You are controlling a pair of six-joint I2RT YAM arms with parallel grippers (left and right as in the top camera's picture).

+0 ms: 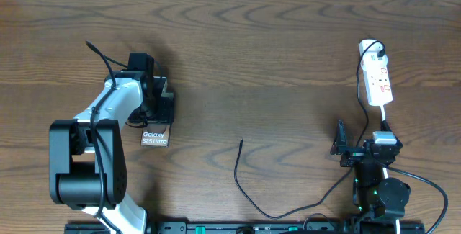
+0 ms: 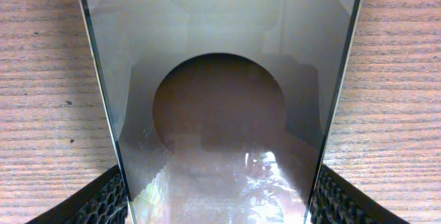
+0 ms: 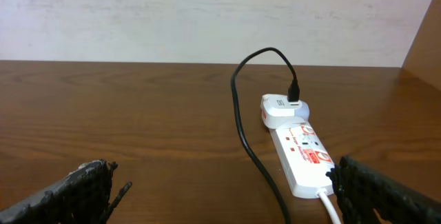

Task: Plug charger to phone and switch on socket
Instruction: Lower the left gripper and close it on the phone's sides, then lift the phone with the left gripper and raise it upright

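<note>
Left claw is clamped on the phone: both pads bear on its long edges and the glass fills the gap between them. Bare table lies to either side of this claw. From overhead only the phone's lettered end shows, behind the claw toward the arm's base. The rest is hidden under the wrist, and whether it rests on the wood cannot be told. Its glossy face shows a dark round shape among reflections.

Right claw stands wide open and holds nothing, with free wood between its fingers. Ahead of it and to the right lies the socket, its near end cut off by the right finger. The charger loops out of the socket's far end and runs back toward the claw. Its plug tip lies well to the claw's left, on open table between the arms. Beyond the socket the table ends at a pale wall.

The left arm is folded with its wrist over the phone. The right arm sits low, tucked by the near edge, claw aimed at the socket
</note>
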